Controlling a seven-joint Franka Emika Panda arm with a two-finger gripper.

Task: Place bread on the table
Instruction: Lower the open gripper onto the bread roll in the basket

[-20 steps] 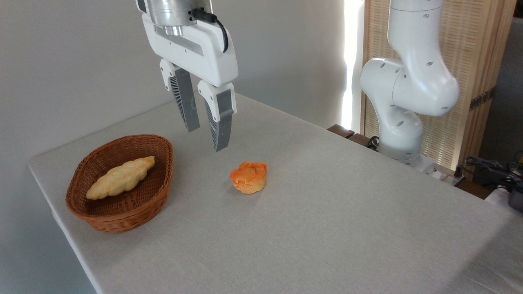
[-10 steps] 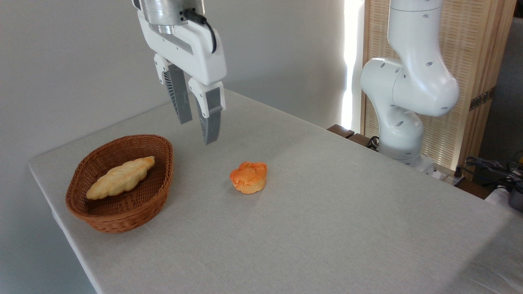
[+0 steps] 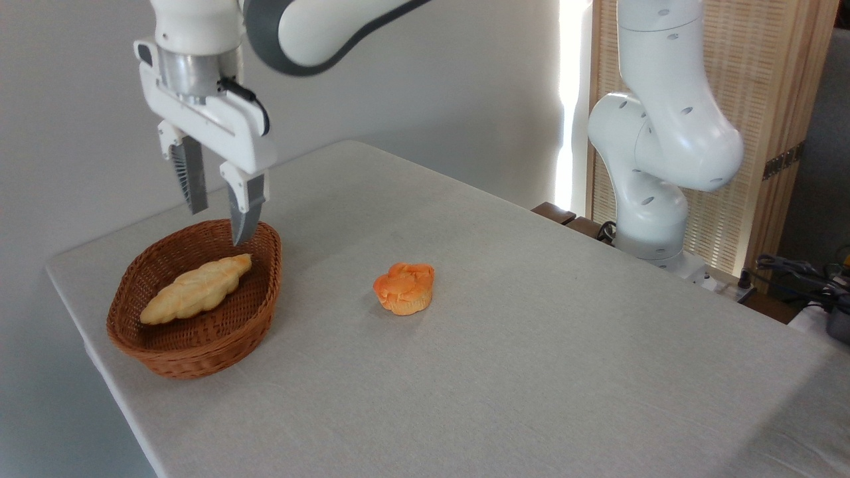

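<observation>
A white robot arm (image 3: pixel 664 133) reaches across a cloth-covered table (image 3: pixel 531 372) and holds its gripper (image 3: pixel 218 222) above the far end of a brown wicker basket (image 3: pixel 199 352). The two grey fingers (image 3: pixel 189 179) point down with a clear gap between them, jaws apart and holding nothing. The tip of the nearer finger sits just above the basket's back rim, close to the browner upper end of the bread (image 3: pixel 196 289) without touching it.

The bread, a long pale-golden braided loaf, lies inside the basket, slanting from the lower left to the upper right of the bowl. The basket stands near the table's left edge.

A small orange muffin (image 3: pixel 404 287) sits alone on the grey cloth, right of the basket and well apart from it. The arm's base stands beyond the table's far right side, in front of a slatted wooden screen (image 3: pixel 770 99). A plain pale wall (image 3: pixel 431 79) fills the background behind the gripper.
</observation>
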